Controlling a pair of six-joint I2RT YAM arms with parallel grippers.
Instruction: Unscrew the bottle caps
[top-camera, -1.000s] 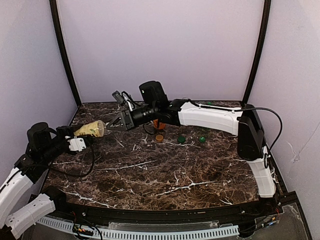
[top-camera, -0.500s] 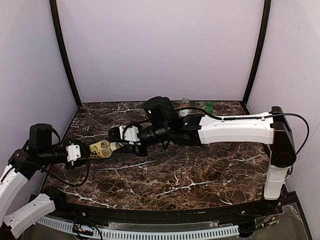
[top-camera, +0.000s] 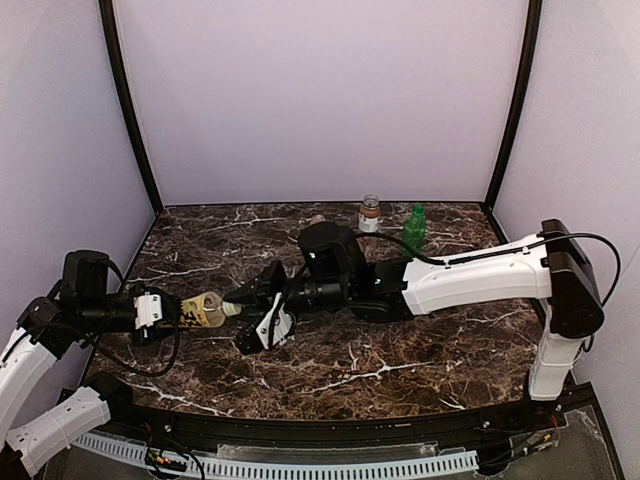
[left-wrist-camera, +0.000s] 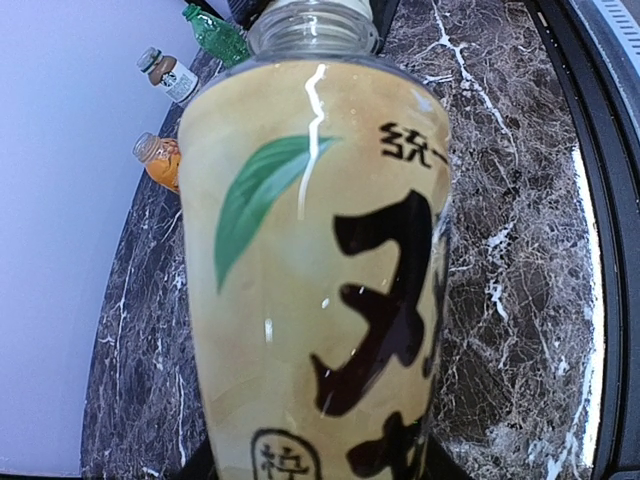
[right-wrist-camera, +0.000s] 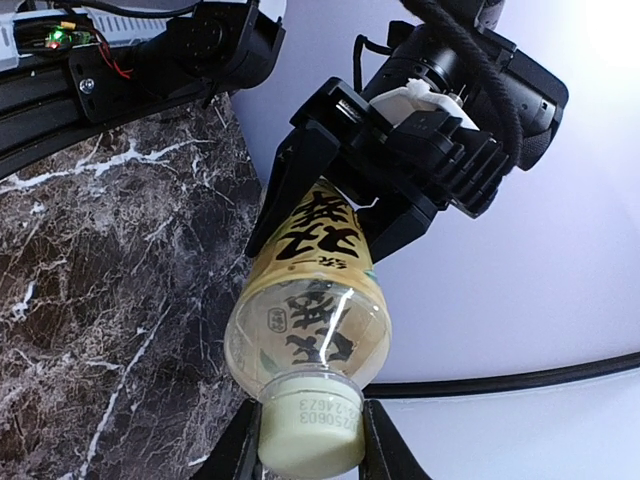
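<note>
My left gripper (top-camera: 168, 310) is shut on a pale yellow tea bottle (top-camera: 201, 309) and holds it level above the table, neck to the right. The bottle fills the left wrist view (left-wrist-camera: 310, 260). The pale yellow cap (right-wrist-camera: 310, 430) is on its neck. My right gripper (right-wrist-camera: 312, 448) is shut on this cap, one finger on each side. In the top view the right gripper (top-camera: 240, 312) meets the bottle's neck. The dark green, bright green and tan-gold caps are hidden behind the right arm.
A brown bottle (top-camera: 370, 213) and a green bottle (top-camera: 414, 228) stand near the back wall without caps. An orange bottle (left-wrist-camera: 160, 160) shows in the left wrist view. The right arm (top-camera: 450, 280) stretches across the middle of the marble table (top-camera: 400, 360).
The right arm moved a little toward the front and its gripper came onto the bottle's cap. The left gripper lowered the bottle and turned it level.
</note>
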